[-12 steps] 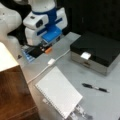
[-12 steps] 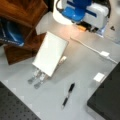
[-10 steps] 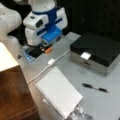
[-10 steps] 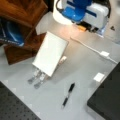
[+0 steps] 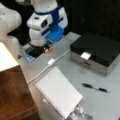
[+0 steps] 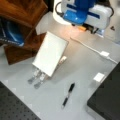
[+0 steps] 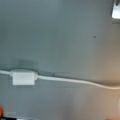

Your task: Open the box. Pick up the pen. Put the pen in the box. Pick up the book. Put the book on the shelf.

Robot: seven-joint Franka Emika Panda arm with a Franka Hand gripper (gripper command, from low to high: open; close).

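Note:
The box (image 5: 97, 47) stands shut on the grey table at a front view's right, its black lid down and its white latch (image 5: 85, 55) at the front; its corner (image 6: 107, 100) shows in both front views. The black pen (image 5: 95, 87) (image 6: 68, 95) lies flat on the table in front of the box. The white spiral-bound book (image 5: 58, 91) (image 6: 50, 53) rests on metal strips beside the brown shelf (image 5: 12, 92) (image 6: 22, 25). My gripper shows in both front views; the wrist view looks down on bare table and a cable.
A white cable with a small white block (image 5: 51, 61) (image 6: 104, 53) (image 7: 22, 77) runs across the table between the book and the box. The arm's white and blue body (image 5: 47, 22) (image 6: 85, 12) stands at the table's far side. Perforated metal strips (image 6: 36, 78) stick out from under the book.

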